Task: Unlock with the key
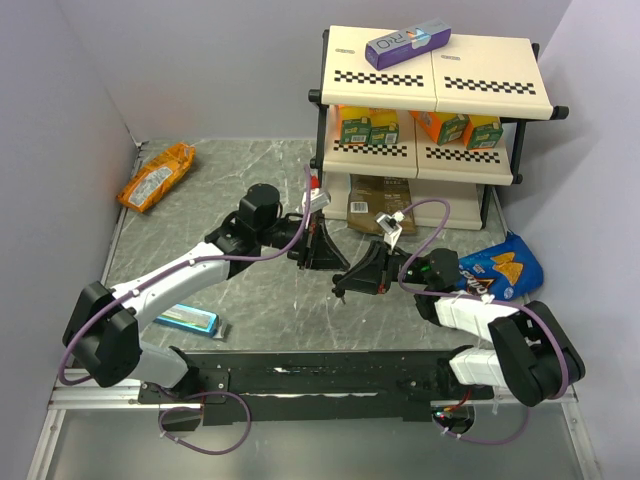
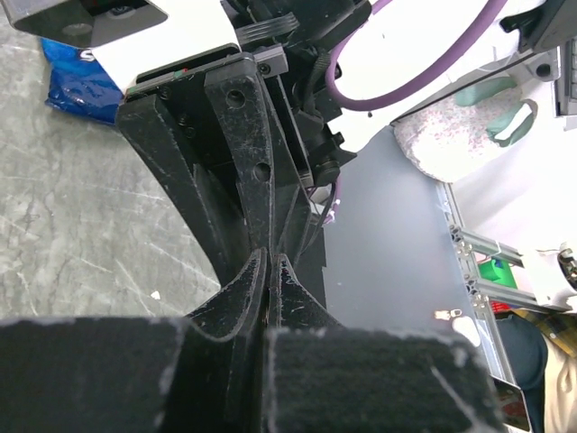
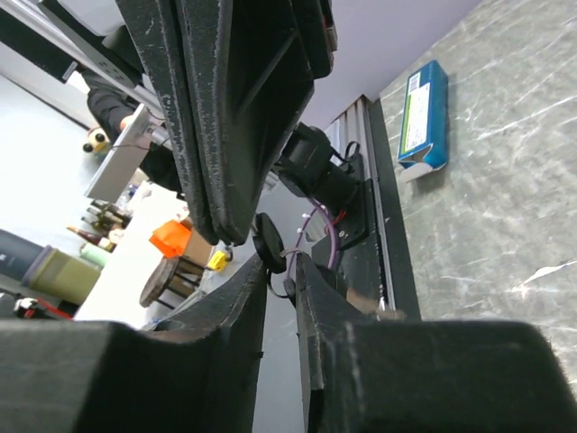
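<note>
The key (image 3: 268,244) is a tiny bunch with black plastic heads on a thin ring, held in the air between the two grippers. My left gripper (image 2: 270,262) is shut, and its fingers (image 3: 225,117) reach the bunch from the side. The blade is hidden between them. My right gripper (image 3: 281,266) has its jaws narrowed around the bunch: one black head lies against one fingertip, and the ring and a smaller head lie against the other. In the top view the left gripper (image 1: 322,252) and right gripper (image 1: 346,282) meet at mid-table, and the key shows as a small dark shape just below them.
A three-tier shelf rack (image 1: 430,100) stands at the back right with a purple box (image 1: 405,45) on top. An orange snack bag (image 1: 155,177) lies at the back left. A blue chips bag (image 1: 500,268) lies at the right and a flat blue box (image 1: 187,319) at the front left.
</note>
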Robot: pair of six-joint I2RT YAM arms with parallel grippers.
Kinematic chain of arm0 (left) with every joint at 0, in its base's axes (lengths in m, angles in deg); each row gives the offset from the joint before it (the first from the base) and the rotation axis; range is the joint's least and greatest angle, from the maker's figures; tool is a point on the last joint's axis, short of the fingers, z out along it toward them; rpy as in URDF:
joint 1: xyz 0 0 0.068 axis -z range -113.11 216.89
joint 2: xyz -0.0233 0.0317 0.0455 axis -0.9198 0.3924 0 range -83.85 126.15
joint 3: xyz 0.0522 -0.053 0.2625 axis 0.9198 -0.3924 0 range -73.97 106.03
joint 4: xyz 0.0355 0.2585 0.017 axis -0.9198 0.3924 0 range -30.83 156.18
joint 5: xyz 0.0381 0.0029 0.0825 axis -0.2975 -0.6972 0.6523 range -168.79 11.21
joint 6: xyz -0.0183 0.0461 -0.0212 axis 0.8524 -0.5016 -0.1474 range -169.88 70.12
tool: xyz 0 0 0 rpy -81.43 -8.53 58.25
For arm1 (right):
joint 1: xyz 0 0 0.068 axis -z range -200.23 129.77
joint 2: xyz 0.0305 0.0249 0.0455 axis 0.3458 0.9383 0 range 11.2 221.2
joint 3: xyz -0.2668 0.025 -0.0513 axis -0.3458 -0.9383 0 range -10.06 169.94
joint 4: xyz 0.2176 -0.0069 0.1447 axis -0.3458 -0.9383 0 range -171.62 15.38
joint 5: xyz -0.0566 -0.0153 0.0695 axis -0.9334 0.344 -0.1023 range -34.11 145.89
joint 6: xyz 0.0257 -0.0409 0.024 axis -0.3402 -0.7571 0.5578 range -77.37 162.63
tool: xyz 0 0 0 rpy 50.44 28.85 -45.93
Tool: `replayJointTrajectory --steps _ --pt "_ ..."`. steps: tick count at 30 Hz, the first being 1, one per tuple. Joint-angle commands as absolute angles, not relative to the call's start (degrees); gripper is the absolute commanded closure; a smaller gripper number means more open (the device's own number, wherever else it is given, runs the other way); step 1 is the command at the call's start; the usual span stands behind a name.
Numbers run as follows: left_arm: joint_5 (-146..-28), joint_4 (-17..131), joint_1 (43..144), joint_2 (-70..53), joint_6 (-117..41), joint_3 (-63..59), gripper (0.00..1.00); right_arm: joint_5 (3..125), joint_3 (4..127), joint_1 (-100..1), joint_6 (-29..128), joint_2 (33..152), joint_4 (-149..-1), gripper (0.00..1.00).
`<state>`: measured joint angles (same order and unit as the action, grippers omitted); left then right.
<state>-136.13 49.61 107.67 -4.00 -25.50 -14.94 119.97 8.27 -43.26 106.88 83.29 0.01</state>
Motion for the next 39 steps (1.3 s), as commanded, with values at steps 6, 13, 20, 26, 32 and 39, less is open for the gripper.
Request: replayJointTrajectory --steps 6,13,20,26,32,39 --pt "-138.3 48.7 108.6 -4.2 -26.2 -14.1 0.99 118.2 9.0 -43.1 104.3 81.3 12.7 0.66" --pt "-137.3 46.5 108.8 -3.8 -24.4 -14.9 0.99 115.9 10.2 -45.2 94.7 76.8 -0.9 0.62" --pt "-135.6 46.3 109.0 -4.3 -24.4 -15.2 0.99 113.9 11.8 -47.5 86.8 73.3 -12.9 0.63" --pt "-134.2 45.6 109.1 -5.1 -24.0 -15.8 0.99 113.6 11.7 -47.7 86.0 73.3 -13.9 0.66" --pt "-133.0 45.6 109.0 -6.2 -24.4 -16.1 0.99 113.2 11.5 -47.7 84.9 73.2 -15.2 0.66" --pt "-132.6 46.4 109.0 -6.4 -24.9 -15.9 0.99 112.6 11.2 -47.7 83.4 72.5 -17.7 0.78"
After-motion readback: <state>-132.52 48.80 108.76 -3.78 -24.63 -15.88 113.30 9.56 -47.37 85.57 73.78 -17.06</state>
